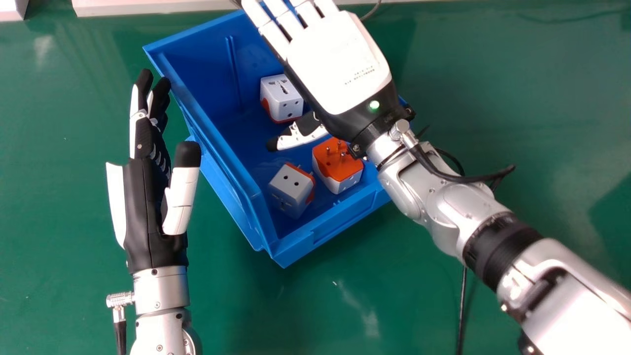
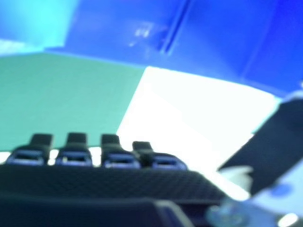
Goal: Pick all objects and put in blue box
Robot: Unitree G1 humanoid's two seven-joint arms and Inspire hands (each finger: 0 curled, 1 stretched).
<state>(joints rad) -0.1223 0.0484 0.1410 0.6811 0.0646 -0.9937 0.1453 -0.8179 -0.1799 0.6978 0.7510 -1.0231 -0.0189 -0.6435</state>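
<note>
With the right robot hand released, straight-fingered and grasping nothing, hovering over the far right part of the blue box; holding the left robot hand idle to its left, above the worktop. Seeing the far adapter, near left adapter and near right adapter lying inside. Probably finishing by lifting straight up, minding the low thumb, then swinging clear.

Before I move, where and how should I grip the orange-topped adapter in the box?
From above, I'd grip opposite side faces of the orange-topped adapter, below its upward pins; walls of the blue box would likely block a sideways approach.
</note>
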